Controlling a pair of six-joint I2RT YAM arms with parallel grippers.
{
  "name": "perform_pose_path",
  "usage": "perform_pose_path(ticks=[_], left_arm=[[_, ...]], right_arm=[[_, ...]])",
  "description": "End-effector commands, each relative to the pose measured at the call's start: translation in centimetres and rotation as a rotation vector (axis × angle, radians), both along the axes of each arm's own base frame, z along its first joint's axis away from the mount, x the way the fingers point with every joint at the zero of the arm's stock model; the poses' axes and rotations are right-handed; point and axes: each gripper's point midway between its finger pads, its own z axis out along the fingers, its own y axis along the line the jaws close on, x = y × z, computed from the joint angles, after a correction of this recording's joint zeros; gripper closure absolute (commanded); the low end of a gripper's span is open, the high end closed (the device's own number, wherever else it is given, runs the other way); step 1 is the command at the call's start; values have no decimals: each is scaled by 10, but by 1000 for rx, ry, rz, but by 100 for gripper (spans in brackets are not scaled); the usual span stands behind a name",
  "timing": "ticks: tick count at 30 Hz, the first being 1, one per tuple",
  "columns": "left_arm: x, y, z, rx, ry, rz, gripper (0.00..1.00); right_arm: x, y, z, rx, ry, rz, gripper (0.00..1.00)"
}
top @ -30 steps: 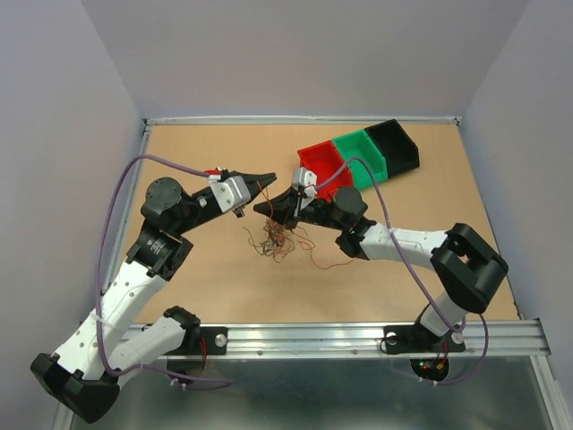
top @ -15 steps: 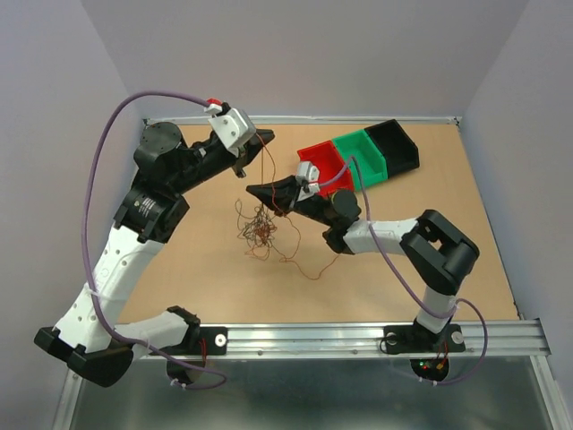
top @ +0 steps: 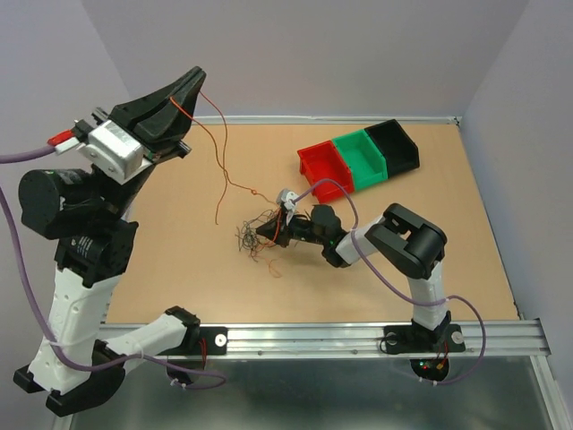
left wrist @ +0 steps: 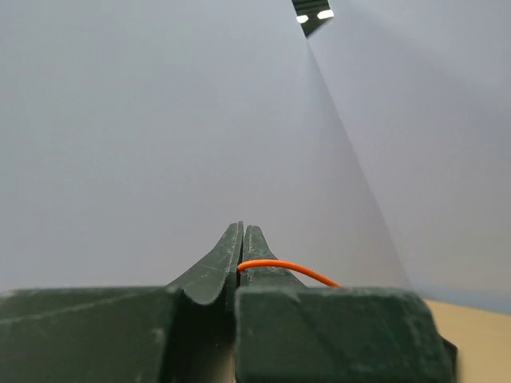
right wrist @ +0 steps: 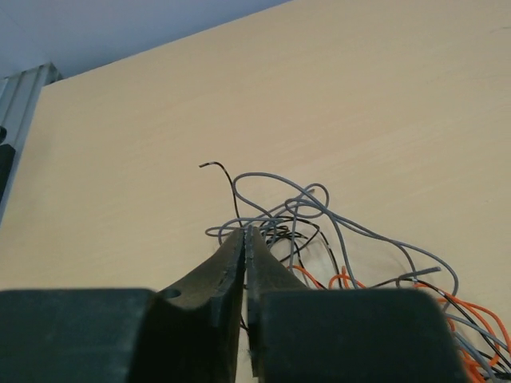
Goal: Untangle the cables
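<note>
No text, label, brand, number or sign is showing legibly in any of the views.

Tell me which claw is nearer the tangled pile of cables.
Right. The right claw is down at the right edge of the pile. The left claw is raised high to the left, pinching one orange cable.
</note>
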Motion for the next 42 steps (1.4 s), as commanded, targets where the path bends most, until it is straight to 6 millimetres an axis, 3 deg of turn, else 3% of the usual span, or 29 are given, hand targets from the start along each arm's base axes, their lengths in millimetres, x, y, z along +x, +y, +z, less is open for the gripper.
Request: perform_pose_path(ticks=[1,6,7,8,10,11,12,14,15,18,25,26,28,32,37,42], left_arm=[[-2,12,21,-62,-57,51,100],[17,-3,-14,2,-5,46,100],[19,-5,-20,16,-3,46,100],[27,-11,-36,42,23,41,100],[26,-15,-48,67,27,22,100],[31,-20,-64,85,55,13,100],[26,-21,-68,92,44,-5,100],[26,-26,-83,111,54,-28,100],[29,-30,-98,124,76,-38,100],[17,-39,-123,167,82,-114,100],[10,-57,-186,248,153,-236,100],[6,-57,-184,248,141,-246,100],[5,-61,-202,264,161,-273,100],[4,-71,-232,306,211,-334,100],[5,-72,-242,331,216,-329,100],[3,-77,-251,352,233,-366,100]], right_arm=[[0,-6,18,66,-51,-28,84],[-11,-18,34,90,-61,-29,72],[-13,-21,46,108,-76,-32,70],[-15,-24,49,112,-79,-36,67],[-16,-36,48,106,-65,-80,55],[-18,-40,60,126,-78,-95,50],[-19,-49,55,114,-63,-126,37],[-24,-56,62,123,-73,-131,30],[-29,-60,75,144,-94,-126,23],[-44,-69,89,167,-122,-94,12],[-63,-91,118,224,-163,-97,6],[-64,-94,119,227,-165,-102,6],[-68,-100,122,233,-165,-110,4],[-72,-95,127,230,-162,-70,2],[-80,-83,125,219,-141,15,1],[-74,-76,129,222,-149,21,0]])
